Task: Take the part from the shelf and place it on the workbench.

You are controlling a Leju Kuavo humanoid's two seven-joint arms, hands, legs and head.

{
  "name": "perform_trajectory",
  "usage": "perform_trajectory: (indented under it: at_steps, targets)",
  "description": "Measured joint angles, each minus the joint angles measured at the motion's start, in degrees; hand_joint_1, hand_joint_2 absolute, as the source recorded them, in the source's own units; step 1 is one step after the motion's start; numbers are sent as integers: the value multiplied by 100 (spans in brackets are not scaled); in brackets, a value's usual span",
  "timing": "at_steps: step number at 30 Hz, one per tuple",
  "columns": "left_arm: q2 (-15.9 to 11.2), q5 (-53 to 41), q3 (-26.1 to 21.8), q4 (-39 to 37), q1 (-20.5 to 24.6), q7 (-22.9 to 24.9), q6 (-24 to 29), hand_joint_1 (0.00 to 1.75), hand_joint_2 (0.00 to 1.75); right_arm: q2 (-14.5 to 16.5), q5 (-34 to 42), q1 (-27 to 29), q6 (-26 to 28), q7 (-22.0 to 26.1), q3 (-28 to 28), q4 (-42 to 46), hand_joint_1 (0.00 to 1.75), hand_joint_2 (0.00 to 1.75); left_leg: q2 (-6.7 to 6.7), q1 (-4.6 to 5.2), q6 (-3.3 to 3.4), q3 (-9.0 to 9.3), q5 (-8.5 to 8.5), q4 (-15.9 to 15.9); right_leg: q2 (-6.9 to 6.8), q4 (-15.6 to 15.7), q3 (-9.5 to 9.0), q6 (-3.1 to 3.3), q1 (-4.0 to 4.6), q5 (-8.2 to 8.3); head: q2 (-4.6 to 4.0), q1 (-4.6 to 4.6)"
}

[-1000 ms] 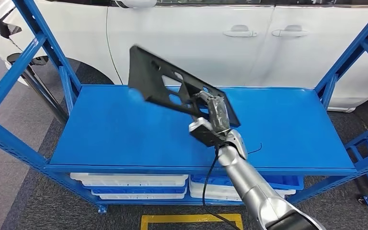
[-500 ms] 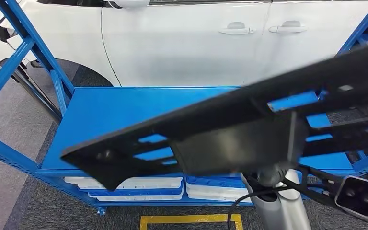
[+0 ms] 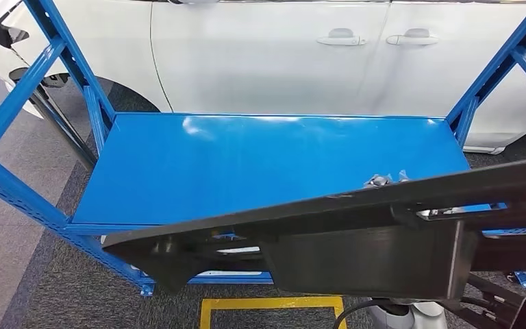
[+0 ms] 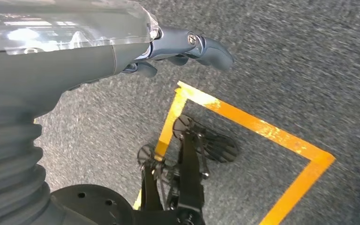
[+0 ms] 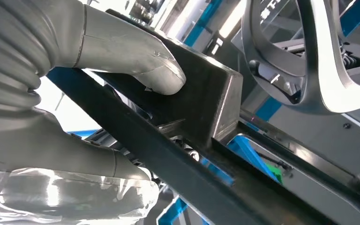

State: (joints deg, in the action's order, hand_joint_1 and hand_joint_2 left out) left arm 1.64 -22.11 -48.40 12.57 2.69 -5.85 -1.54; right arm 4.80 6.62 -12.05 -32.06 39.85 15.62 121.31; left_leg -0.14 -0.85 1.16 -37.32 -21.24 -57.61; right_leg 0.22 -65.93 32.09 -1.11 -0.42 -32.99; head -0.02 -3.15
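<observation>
The part is a long flat black plastic panel with cut-outs, lifted off the blue shelf and held close under my head, slanting across the lower picture. My right hand grips it, the grey thumb pressing on a boxy raised section of the part. Its fingertips show just over the panel's upper edge in the head view. The shelf top behind it is bare. My left hand hangs over the floor, holding nothing, its dark fingers loosely extended.
A white car stands right behind the shelf. Blue uprights frame both ends of it. Yellow floor tape marks a box in front of the shelf and lies below my left hand as yellow tape.
My right hand has lifted the part off the shelf and pulled it toward my head. In the last half second it sank lower in the picture, uncovering the shelf top.
</observation>
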Motion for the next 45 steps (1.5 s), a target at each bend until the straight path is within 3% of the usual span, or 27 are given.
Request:
perform_trajectory:
  at_steps: [2, 3, 6, 8, 10, 11, 12, 14, 15, 17, 19, 22, 24, 26, 27, 28, 29, 31, 33, 34, 36, 38, 40, 42, 43, 44, 45]
  targets:
    - [-2, -47, -16, 0, -3, 9, 9, 0, 175, 25, -8, 25, 50, 1, -40, 39, 175, 175, -8, 12, -56, -62, 83, -15, 3, 707, -462, 49, 26, 178, 0, 1]
    - [-4, -71, -22, 0, -4, 22, 19, 0, 175, 43, -13, 36, 71, 2, -61, 50, 175, 175, -11, 17, -91, -73, 126, -18, 7, 856, -546, 75, 39, 199, 0, 1]
    - [-14, -140, -30, 0, -12, 79, 35, 0, 175, 111, -53, 71, 122, 2, -98, 68, 175, 175, -17, 10, -203, -103, 210, -3, 0, 903, -466, 186, 46, 309, 0, 1]
    - [-23, -169, -36, 0, -14, 90, 21, 0, 175, 173, -105, 76, 165, 1, -96, 78, 175, 175, -18, -8, -256, -217, -132, -283, -23, 926, -355, 276, 28, 438, 0, 0]
    - [-35, -183, -46, 0, -2, 80, 5, 0, 175, 224, -190, 77, 255, 2, -76, 88, 175, 175, -15, -16, -292, -421, -751, -1012, -32, 919, -196, 318, 35, 567, 0, 0]
    - [-40, -186, -53, 0, 7, 74, 1, 0, 175, 238, -228, 79, 301, 2, -58, 91, 175, 175, -15, -16, -305, -491, -953, -1390, -33, 912, -110, 322, 44, 630, 0, 0]
    - [-43, -187, -60, 0, 14, 69, -1, 0, 175, 248, -256, 81, 340, 2, -40, 92, 175, 175, -15, -16, -309, -493, -1023, -1646, -35, 902, -20, 323, 56, 692, 0, 0]
    - [-44, -190, -68, 0, 22, 61, -2, 0, 175, 263, -329, 83, 462, 2, 3, 97, 175, 175, -15, -9, -274, -182, -843, -1536, -36, 880, 138, 319, 82, 801, 0, 0]
    - [-46, -195, -69, 1, 28, 54, -2, 0, 175, 268, -393, 78, 591, -1, 38, 113, 175, 175, -15, 5, -232, 132, -723, -1170, -35, 870, 199, 315, 94, 849, 0, 0]
    - [-66, -223, -72, 4, 52, 37, -1, 0, 175, 270, -510, 58, 913, -3, 146, 156, 175, 175, -10, 46, -143, 763, -704, -302, -39, 858, 273, 285, 118, 930, 0, 0]
    - [-84, -252, -75, 8, 72, 23, 5, 0, 175, 262, -552, 19, 1153, -2, 290, 184, 175, 175, -5, 90, -95, 1023, -773, 138, -50, 863, 294, 225, 108, 1005, 0, 0]
    - [-86, -266, -79, 8, 75, 19, 12, 0, 175, 233, -556, -33, 1265, -1, 455, 202, 175, 175, 14, 79, -20, 949, -619, 240, -47, 850, 344, 114, 81, 1021, 0, 0]
    - [-83, -282, -80, 7, 85, 30, 12, 0, 175, 178, -514, -78, 1264, -2, 525, 213, 175, 175, 41, 50, 34, 839, -473, 284, -34, 493, 508, 37, 60, 621, 0, 0]
    - [-81, -309, -80, 7, 90, 58, 12, 0, 175, 87, -431, -122, 1244, -3, 578, 210, 175, 175, 50, 52, 51, 680, -354, 272, -30, -253, 746, -33, 25, 77, 0, 0]
    - [-80, -321, -80, 7, 89, 75, 11, 0, 175, 35, -391, -133, 1231, -4, 599, 205, 175, 175, 52, 51, 44, 591, -298, 258, -30, -593, 819, -60, 9, -61, 0, 0]
    - [-78, -331, -80, 7, 88, 86, 11, 0, 175, -12, -358, -139, 1218, -4, 618, 200, 175, 175, 53, 49, 35, 502, -244, 239, -30, -778, 811, -81, -5, -65, 0, 0]
    - [-76, -337, -80, 7, 87, 94, 11, 0, 175, -50, -337, -147, 1205, -4, 630, 196, 175, 175, 55, 46, 21, 414, -197, 213, -31, -756, 701, -95, -19, 41, 0, 0]
    - [-73, -344, -80, 7, 89, 103, 11, 0, 175, -102, -319, -180, 1184, -5, 652, 192, 175, 175, 54, 36, -21, 254, -122, 134, -32, -109, 172, -99, -41, 316, 0, 0]
    - [-70, -344, -80, 7, 90, 107, 11, 0, 175, -133, -314, -220, 1172, -4, 672, 192, 175, 175, 50, 39, -80, 150, -68, 48, -25, 642, -336, -38, -22, 341, 0, -1]
    - [-70, -344, -80, 7, 90, 108, 12, 0, 175, -144, -312, -238, 1171, -3, 679, 191, 175, 175, 49, 43, -115, 128, -40, 23, -19, 828, -448, 11, -7, 298, 0, -2]
    - [-70, -344, -81, 7, 86, 112, 13, 0, 175, -162, -307, -258, 1171, -2, 687, 187, 175, 175, 44, 39, -193, 113, 34, 26, -14, 872, -426, 123, 17, 329, 0, -3]
    - [-67, -344, -82, 7, 79, 122, 17, 0, 175, -173, -299, -283, 1162, -3, 697, 177, 175, 175, 35, 16, -258, 39, -105, -85, -35, 901, -342, 227, 12, 436, 0, -3]
    - [-60, -350, -87, 7, 74, 148, 30, 0, 175, -188, -242, -302, 1120, -3, 703, 162, 175, 175, 31, -3, -301, -140, -617, -588, -50, 914, -207, 302, 10, 572, 0, -3]
    - [-57, -364, -98, 7, 74, 177, 47, 0, 175, -213, -146, -310, 1041, -3, 695, 140, 175, 175, 32, -6, -333, -316, -1095, -1326, -50, 902, -41, 325, 28, 694, 0, -3]
    - [-57, -373, -103, 7, 74, 189, 52, 0, 175, -232, -93, -312, 981, -3, 684, 124, 175, 175, 32, -6, -338, -331, -1167, -1574, -50, 892, 41, 325, 38, 751, 0, -4]
    - [-57, -378, -107, 7, 73, 198, 56, 0, 175, -252, -41, -314, 908, -3, 662, 109, 175, 175, 32, -6, -333, -258, -1118, -1647, -51, 879, 123, 320, 48, 805, 0, -3]
    - [-57, -381, -112, 7, 73, 205, 57, 0, 175, -279, 17, -314, 802, -3, 618, 91, 175, 175, 32, -5, -314, -76, -978, -1496, -50, 865, 201, 312, 58, 856, 0, -4]
